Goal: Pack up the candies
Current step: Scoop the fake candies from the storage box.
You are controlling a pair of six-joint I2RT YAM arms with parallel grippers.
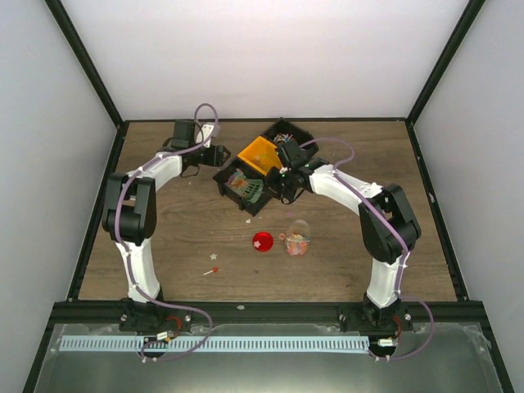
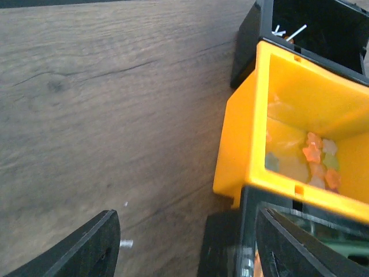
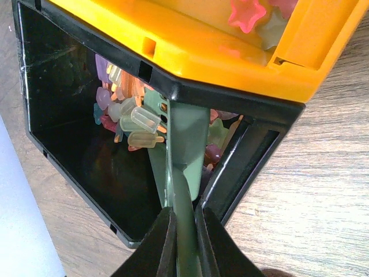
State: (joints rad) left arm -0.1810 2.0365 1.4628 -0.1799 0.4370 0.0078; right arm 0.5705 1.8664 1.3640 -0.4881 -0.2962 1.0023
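Small popsicle-shaped candies (image 3: 130, 118) lie in a black bin (image 3: 69, 144). Star-shaped candies (image 2: 317, 161) lie in the orange bin (image 2: 248, 127) beside it. My right gripper (image 3: 185, 248) is shut on the handle of the green scoop (image 3: 184, 138), whose head is down among the candies in the black bin; it also shows in the top view (image 1: 280, 176). My left gripper (image 2: 190, 254) is open, its fingers still short of the black bin's wall (image 2: 225, 242). A clear jar (image 1: 297, 238) holding some candies stands in front of the bins. Stray candies (image 1: 211, 269) lie on the table.
The round red lid (image 1: 262, 241) lies flat left of the jar. A second black bin (image 2: 323, 29) behind the orange one holds thin white sticks. The bins sit together at the table's back middle (image 1: 266, 164). Dark frame rails edge the wooden table.
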